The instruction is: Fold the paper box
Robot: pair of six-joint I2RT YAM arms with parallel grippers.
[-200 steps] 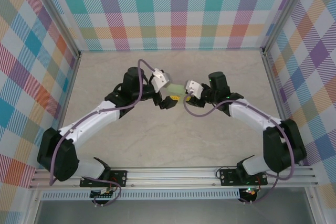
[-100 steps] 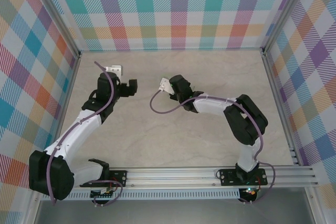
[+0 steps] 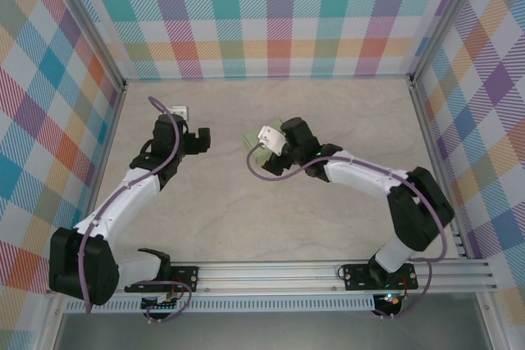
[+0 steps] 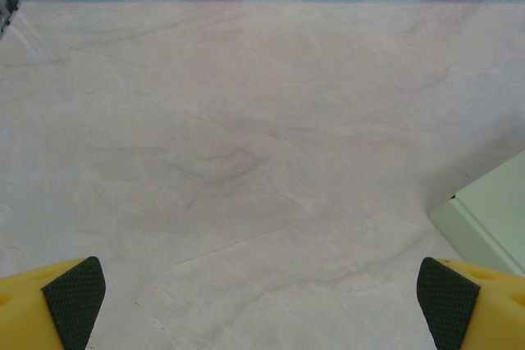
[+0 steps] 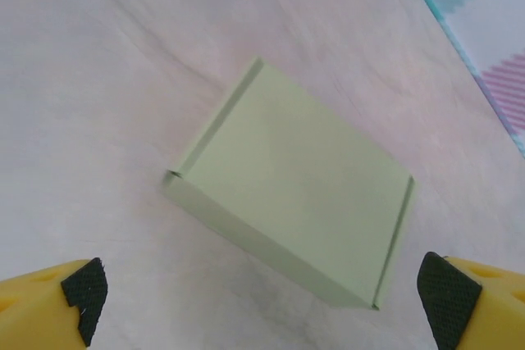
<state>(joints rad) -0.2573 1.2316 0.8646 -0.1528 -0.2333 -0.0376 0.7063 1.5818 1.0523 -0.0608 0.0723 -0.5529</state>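
A pale marbled table (image 3: 246,219) sits between plaid walls (image 3: 279,14).

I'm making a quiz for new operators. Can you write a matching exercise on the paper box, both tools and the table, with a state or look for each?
Things:
1. paper box
2. left tool
3. right tool
4. table

Descriptions:
A. open, the whole box ahead of it in its wrist view
B. pale beige, marbled
C. pale green, closed up, lying flat
D. open, a corner of the box at the right edge of its wrist view

Pairs: 1-C, 2-D, 3-A, 4-B
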